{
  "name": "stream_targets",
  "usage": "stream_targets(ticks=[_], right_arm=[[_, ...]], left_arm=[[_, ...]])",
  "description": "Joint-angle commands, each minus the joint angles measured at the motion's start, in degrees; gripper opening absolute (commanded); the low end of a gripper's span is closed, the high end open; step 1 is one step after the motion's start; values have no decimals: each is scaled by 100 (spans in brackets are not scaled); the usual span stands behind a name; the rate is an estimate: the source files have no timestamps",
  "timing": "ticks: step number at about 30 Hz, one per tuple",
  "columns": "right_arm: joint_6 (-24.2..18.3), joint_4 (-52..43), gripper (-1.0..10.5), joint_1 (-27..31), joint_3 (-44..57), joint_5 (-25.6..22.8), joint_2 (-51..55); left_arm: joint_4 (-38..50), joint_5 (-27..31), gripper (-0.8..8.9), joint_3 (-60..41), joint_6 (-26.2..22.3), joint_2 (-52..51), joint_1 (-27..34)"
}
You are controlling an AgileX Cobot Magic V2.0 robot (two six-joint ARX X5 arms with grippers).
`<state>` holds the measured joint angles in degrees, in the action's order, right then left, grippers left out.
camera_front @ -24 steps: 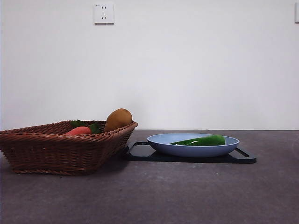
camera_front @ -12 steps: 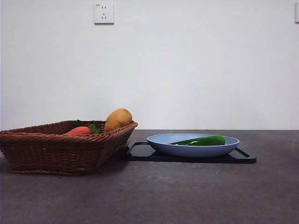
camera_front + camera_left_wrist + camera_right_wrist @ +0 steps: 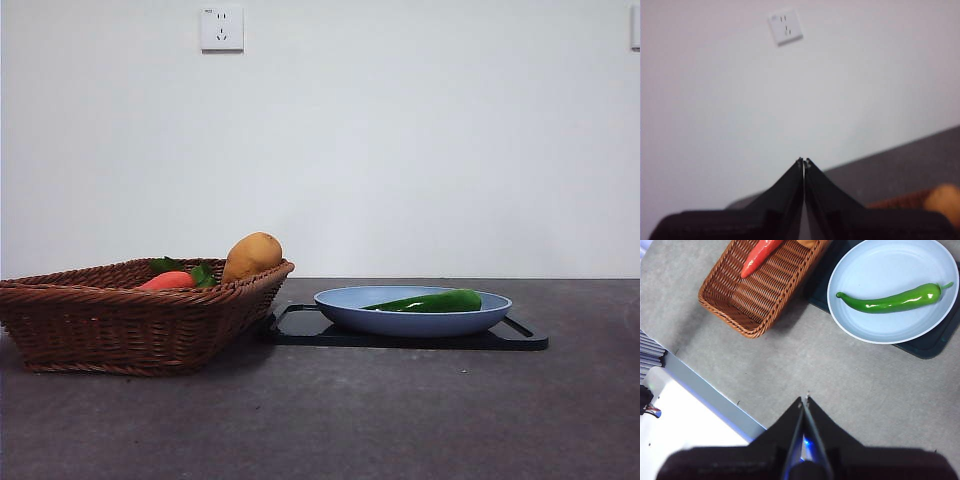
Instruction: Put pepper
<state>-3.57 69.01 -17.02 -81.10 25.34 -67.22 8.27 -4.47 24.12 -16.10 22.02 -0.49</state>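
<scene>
Your right pincer (image 3: 804, 399), pressed together, hangs high over the desk (image 3: 860, 390); the pepper (image 3: 892, 298) lies crosswise on the plate (image 3: 865, 327) ahead (left pincer (image 3: 803, 161) also closed, faces the wall).

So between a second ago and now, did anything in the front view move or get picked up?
Nothing visibly changed. The pepper lies in the blue plate on the black tray as before, and the potato and the orange-red vegetable sit in the wicker basket as they did. No arm enters the front view in any of its pictures.
</scene>
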Motion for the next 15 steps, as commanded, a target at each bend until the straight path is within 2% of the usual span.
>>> stream_targets(ticks=[1, 8, 15], right_arm=[[48, -44, 4, -20, -98, 2, -59], [48, -44, 4, -20, -98, 2, -59], [48, -44, 4, -20, -98, 2, -59]], left_arm=[[70, 0, 8, -485, -17, -420, 81], [61, 0, 8, -1550, 7, -1266, 195], [31, 0, 8, -2334, 260, -1670, 247]])
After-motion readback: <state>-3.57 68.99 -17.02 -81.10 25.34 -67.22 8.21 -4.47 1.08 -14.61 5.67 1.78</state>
